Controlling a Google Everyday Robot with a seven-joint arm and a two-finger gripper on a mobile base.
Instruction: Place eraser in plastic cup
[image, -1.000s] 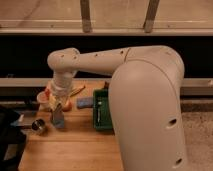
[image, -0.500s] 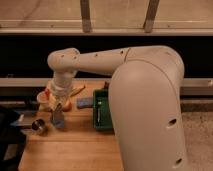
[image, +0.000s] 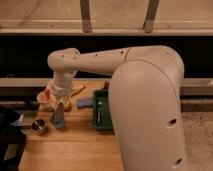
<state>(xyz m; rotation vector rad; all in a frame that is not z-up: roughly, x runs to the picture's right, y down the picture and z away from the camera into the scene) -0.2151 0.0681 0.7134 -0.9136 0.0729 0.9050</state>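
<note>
While unmoved, gripper (image: 59, 106) over plastic cup (image: 59, 121).

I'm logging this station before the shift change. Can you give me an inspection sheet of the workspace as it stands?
Surface: wooden table, bare toward the near edge.
Job's things: light-blue plastic cup upright near the left edge; eraser not seen.
Clutter: shiny metal can left of the cup; whitish cup behind; light-blue sponge; green tray.
Hand: the hand directly above the plastic cup, pointing down.
Cables: nothing seen.
Surroundings: dark window wall with metal rail behind.
</note>
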